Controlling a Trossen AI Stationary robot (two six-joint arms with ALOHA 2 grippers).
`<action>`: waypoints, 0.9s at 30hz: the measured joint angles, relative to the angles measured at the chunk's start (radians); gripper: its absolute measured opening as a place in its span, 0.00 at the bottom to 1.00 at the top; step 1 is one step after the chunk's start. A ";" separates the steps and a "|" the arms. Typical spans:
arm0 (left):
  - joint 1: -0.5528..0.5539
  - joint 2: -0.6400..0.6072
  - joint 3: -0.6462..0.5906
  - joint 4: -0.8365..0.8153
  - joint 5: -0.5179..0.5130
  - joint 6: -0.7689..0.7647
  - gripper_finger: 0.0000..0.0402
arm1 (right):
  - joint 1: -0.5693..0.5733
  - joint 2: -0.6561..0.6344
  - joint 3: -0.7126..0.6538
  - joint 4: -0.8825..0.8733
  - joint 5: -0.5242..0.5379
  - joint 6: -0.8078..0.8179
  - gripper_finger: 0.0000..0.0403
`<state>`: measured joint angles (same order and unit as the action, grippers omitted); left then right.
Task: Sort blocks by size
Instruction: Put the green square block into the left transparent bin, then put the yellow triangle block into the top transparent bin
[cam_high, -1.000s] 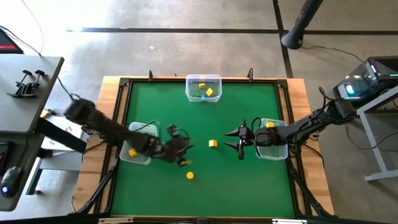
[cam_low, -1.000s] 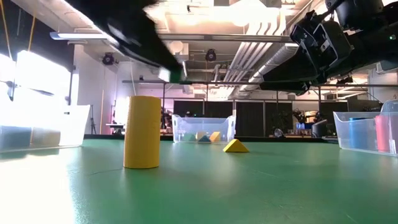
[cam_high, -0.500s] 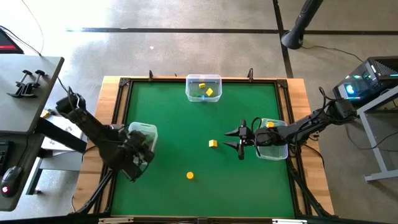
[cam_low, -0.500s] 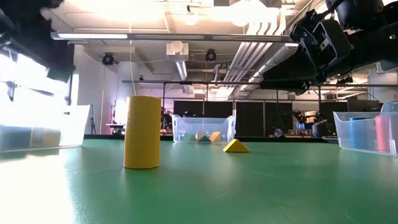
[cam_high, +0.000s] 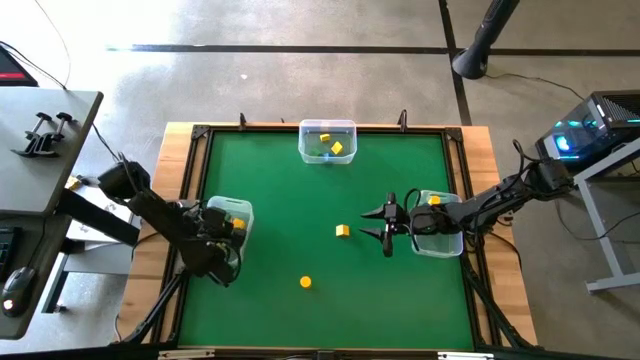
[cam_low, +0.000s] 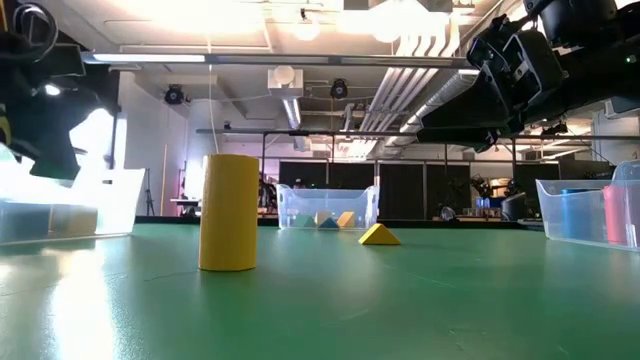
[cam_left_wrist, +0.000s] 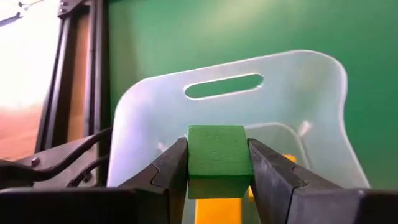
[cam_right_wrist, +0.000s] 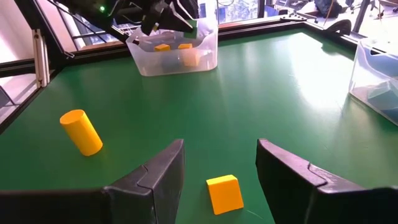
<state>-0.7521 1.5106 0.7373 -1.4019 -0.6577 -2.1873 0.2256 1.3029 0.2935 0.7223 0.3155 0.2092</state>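
Observation:
My left gripper hangs over the clear left bin and is shut on a green block. Yellow blocks lie in that bin below it. My right gripper is open and empty, low over the mat, just right of a small yellow block, which also shows in the right wrist view. A yellow cylinder stands on end on the mat; it also shows in the low view. My left gripper pinches the green block by two opposite side faces between its two fingers. The block is lifted clear, above the left bin's opening. Its top face shows level between the fingers.
A clear bin with several blocks stands at the far edge. Another clear bin with blocks stands at the right, under my right arm. The raised table frame borders the green mat.
My left gripper has gone from the middle of the mat toward the table's left edge and now hangs over the left bin. My right gripper has kept still.

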 joint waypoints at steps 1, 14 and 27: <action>0.000 0.004 0.001 -0.004 -0.001 -0.008 0.33 | 0.000 0.000 0.000 0.000 0.000 0.000 0.47; 0.000 0.004 0.006 -0.006 -0.008 -0.020 0.54 | 0.000 0.000 0.000 0.000 0.000 0.000 0.47; -0.017 0.004 0.109 0.059 -0.508 0.099 0.54 | 0.000 0.000 0.000 0.000 0.000 -0.007 0.47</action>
<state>-0.7691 1.5146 0.8464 -1.3428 -1.1656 -2.0882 0.2256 1.3029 0.2935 0.7227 0.3155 0.2026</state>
